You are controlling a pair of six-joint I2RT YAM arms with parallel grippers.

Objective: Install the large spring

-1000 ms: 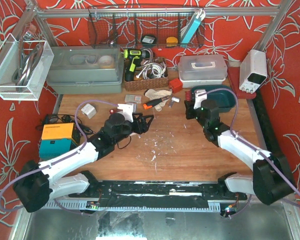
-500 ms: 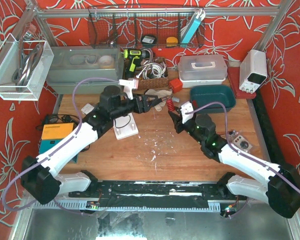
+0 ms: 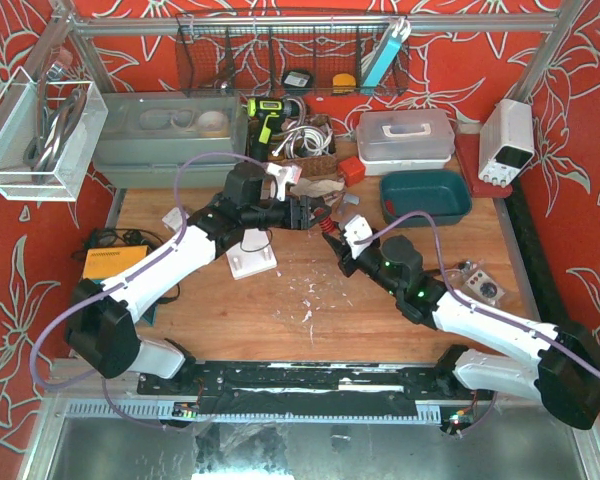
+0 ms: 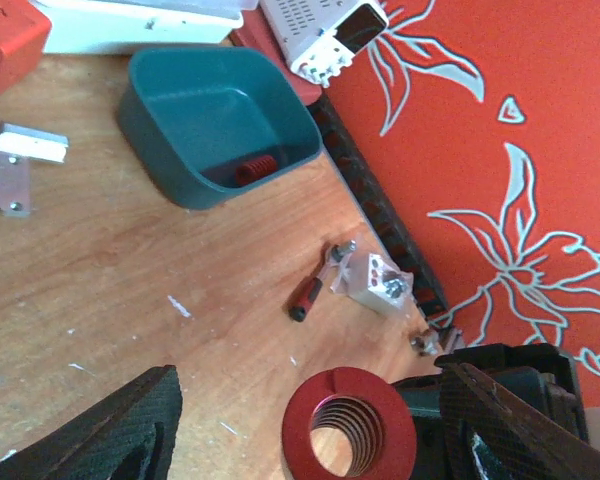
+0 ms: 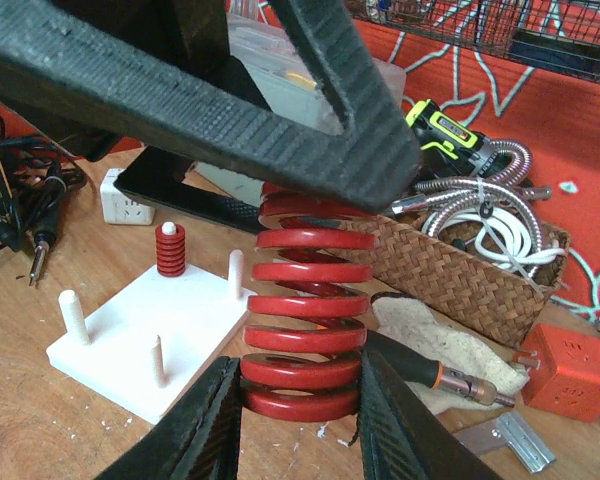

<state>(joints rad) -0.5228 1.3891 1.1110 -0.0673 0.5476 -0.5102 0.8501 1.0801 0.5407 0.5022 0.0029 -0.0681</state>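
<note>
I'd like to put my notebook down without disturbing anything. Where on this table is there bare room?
Bare wood runs along the near side of the table, in front of the white peg board. A smaller patch lies in front of the teal bin. The back, by the wicker basket, is crowded with a screwdriver and a rag.

Red wall panels with white flower outlines (image 3: 450, 80) enclose a scuffed brown wooden worktop (image 3: 240, 330); a silver metal rail (image 3: 130, 28) spans above its back edge.
</note>
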